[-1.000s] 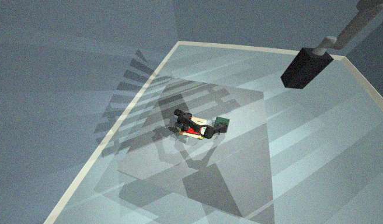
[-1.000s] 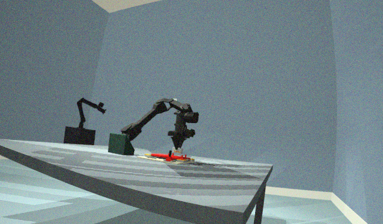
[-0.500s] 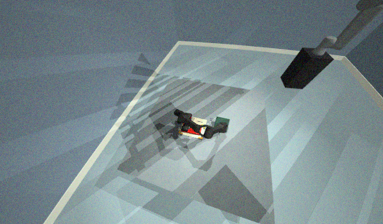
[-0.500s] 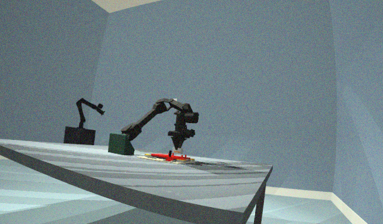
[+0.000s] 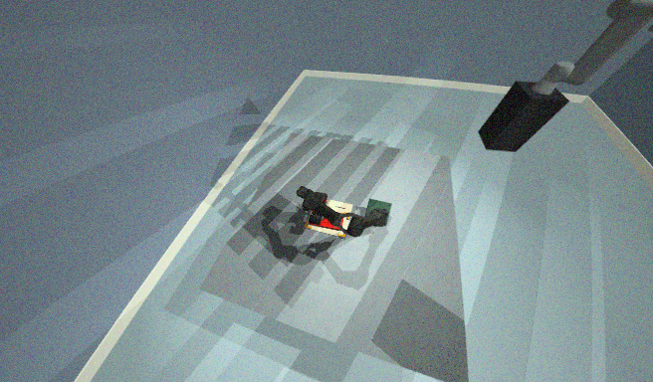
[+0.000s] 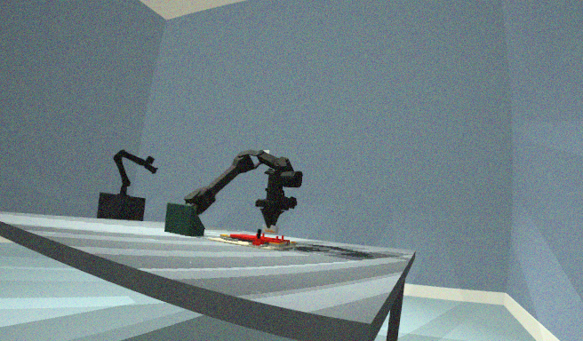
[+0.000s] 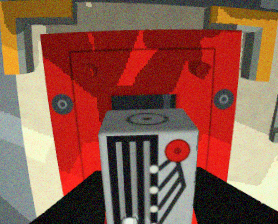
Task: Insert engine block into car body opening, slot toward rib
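Note:
The grey engine block [image 6: 270,229] [image 7: 147,125] has black stripes and a red disc on the face toward the wrist camera. My gripper [image 6: 270,225] [image 7: 147,179] is shut on it and points down, with a black finger on each side. The red car body [image 5: 330,224] [image 6: 243,238] [image 7: 222,65] lies flat on the table. The block is over the car body and looks slightly above it in the exterior view. The dark opening [image 7: 140,102] shows just beyond the block's top edge in the wrist view; the block hides the rest. The slot side and rib cannot be made out clearly.
A cream board [image 5: 341,205] [image 7: 252,130] lies under the car body, with yellow corner brackets [image 7: 267,50] beside it. A small black post [image 6: 259,233] stands near the block. My arm's green base block [image 5: 379,205] [image 6: 179,219] is on the table. A black pedestal [image 5: 522,116] [image 6: 121,207] carries another arm.

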`<state>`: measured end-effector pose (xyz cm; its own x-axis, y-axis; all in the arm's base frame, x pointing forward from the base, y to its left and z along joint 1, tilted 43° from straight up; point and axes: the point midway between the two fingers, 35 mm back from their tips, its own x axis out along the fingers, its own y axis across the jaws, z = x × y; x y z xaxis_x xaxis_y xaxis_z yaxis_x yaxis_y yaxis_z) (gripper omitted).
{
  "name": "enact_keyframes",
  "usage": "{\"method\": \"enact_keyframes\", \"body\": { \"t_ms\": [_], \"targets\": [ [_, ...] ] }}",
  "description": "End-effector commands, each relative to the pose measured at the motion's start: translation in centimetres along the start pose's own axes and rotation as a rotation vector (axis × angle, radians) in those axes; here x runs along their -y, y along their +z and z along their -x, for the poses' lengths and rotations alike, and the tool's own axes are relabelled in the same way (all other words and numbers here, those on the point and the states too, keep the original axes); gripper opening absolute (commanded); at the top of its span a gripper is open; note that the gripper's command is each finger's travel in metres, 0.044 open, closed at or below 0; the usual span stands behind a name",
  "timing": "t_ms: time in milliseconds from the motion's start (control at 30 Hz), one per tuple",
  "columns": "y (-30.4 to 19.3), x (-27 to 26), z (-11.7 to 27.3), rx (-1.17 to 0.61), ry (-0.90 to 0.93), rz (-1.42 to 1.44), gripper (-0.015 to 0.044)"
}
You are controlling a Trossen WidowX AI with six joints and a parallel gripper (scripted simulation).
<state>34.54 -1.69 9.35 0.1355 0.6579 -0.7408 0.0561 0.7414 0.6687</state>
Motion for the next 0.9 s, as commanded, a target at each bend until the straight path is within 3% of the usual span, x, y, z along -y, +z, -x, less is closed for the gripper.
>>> {"method": "enact_keyframes", "body": {
  "t_ms": [0, 867],
  "targets": [
    [0.09, -0.08, 0.05, 0.003, 0.004, 0.006, 0.0160],
    [0.08, -0.06, -0.41, 0.003, 0.004, -0.006, 0.0160]
  ]
}}
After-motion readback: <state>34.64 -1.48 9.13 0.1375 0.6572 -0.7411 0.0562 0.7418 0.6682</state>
